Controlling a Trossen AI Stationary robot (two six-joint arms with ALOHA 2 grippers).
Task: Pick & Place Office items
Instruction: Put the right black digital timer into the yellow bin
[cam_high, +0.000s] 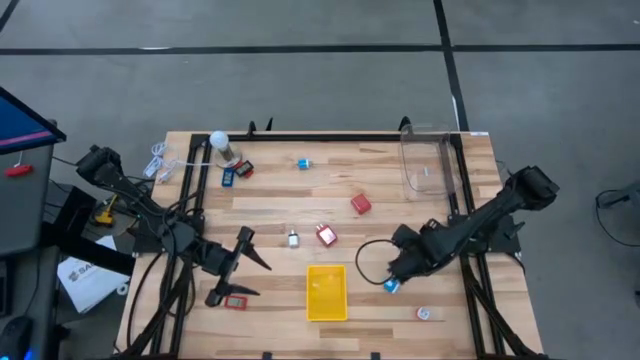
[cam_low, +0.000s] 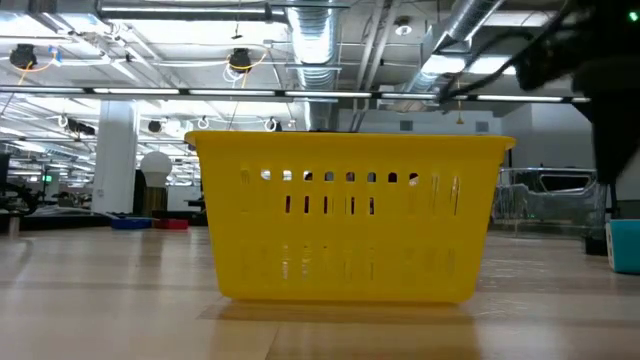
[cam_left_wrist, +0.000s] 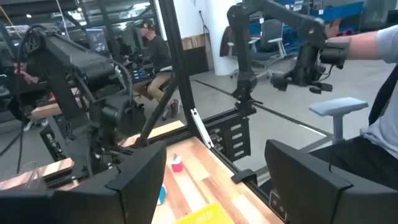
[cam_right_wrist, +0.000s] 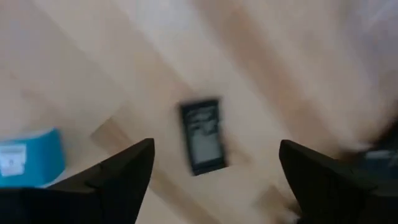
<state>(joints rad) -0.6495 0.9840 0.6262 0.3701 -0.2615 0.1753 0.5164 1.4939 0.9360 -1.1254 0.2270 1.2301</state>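
Note:
Small office items lie scattered on the wooden table: a red block (cam_high: 361, 204), a red-and-white piece (cam_high: 326, 235), a white piece (cam_high: 293, 238), a blue piece (cam_high: 303, 163) and a flat red piece (cam_high: 236, 301). The yellow tray (cam_high: 327, 292) stands near the near edge. My right gripper (cam_high: 392, 275) hangs open just right of the tray. In its wrist view the right gripper (cam_right_wrist: 214, 180) has a flat black rectangle (cam_right_wrist: 202, 135) on the table between its fingers, untouched, and a blue block (cam_right_wrist: 28, 155) beside it. My left gripper (cam_high: 240, 268) waits open, left of the tray.
A white ball on a metal stand (cam_high: 220, 143) sits at the far left with two small pieces (cam_high: 236, 173) beside it. A clear container (cam_high: 428, 160) stands at the far right. A small round piece (cam_high: 424, 314) lies near the near edge. A person's arm (cam_left_wrist: 373, 46) shows beyond the table.

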